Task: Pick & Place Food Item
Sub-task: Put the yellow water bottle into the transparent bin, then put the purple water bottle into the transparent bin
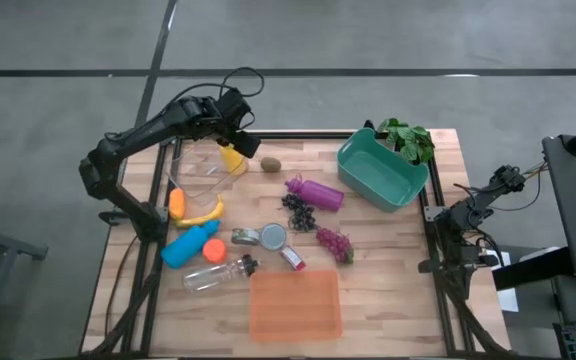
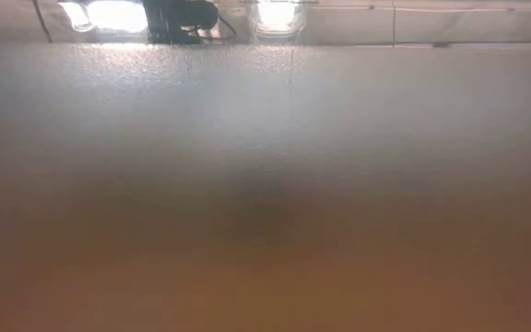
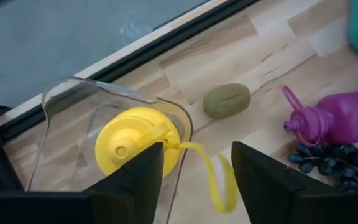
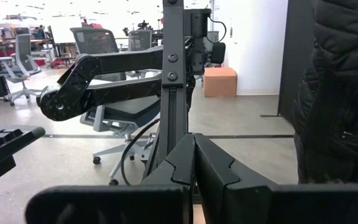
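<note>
So the yellow lemon-shaped squeeze bottle is sitting at the back left part of the wooden table, tucked into the open end of a clear plastic container and leaning against its rim, with its little yellow strap curling out onto the wood. The left gripper is right over it, fingers apart, one on each side of the strap and not clamped on anything as far as I can see. Just beside the container there's a kiwi lying on its own, and a bit further along a purple bottle on its side with a bunch of dark grapes touching it. Nearer the left edge you've got an orange carrot-ish thing next to a banana, then a blue bottle and a clear bottle lying down in front of those. Middle of the table has a small tin can and a bunch of red grapes, and an orange tray sits at the front edge. The teal bin is at the back right with some leafy greens behind it. The right gripper is parked over the table's right edge, fingers pressed together and holding nothing. The low view is just a blur, can't make anything out there.
</note>
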You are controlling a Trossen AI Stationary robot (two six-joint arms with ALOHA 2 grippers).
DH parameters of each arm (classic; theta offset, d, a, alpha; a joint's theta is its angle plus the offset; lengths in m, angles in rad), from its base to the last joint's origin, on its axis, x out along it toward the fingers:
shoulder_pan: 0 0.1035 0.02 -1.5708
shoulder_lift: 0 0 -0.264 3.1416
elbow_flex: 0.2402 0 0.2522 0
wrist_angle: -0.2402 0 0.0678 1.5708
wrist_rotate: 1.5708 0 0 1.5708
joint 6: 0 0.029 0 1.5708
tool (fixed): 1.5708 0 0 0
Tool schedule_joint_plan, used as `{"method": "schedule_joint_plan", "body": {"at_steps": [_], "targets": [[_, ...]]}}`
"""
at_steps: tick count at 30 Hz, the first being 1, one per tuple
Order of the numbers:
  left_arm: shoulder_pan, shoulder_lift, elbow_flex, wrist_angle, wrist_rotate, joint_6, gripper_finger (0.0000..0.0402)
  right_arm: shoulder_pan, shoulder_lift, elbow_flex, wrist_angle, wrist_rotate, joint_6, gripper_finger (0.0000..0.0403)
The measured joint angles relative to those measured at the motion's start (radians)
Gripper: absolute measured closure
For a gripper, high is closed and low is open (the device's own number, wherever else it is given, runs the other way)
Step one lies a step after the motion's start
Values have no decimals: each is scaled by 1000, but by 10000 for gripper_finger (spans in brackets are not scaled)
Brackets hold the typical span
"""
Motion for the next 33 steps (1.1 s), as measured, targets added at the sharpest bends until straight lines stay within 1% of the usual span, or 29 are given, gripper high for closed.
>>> {"method": "schedule_joint_plan", "body": {"at_steps": [6, 12, 17, 20, 23, 28, 33], "targets": [[0, -56, 0, 23, -1, 8, 203, 0, 0, 0, 0, 0, 0, 395], [0, -111, 1, 59, 4, 81, 203, 0, 0, 0, 0, 0, 0, 395], [-14, -123, 1, 113, 52, 160, 203, 0, 0, 0, 0, 0, 0, 395], [-35, -114, -12, 178, 121, 232, 203, 0, 0, 0, 0, 0, 0, 395], [-65, -107, -51, 280, 188, 296, 203, 0, 0, 0, 0, 0, 0, 395], [-122, -106, -168, 458, 276, 374, 203, 0, 0, 0, 0, 0, 0, 395], [-172, -105, -282, 570, 335, 537, 203, 0, 0, 0, 0, 0, 0, 395]]}}
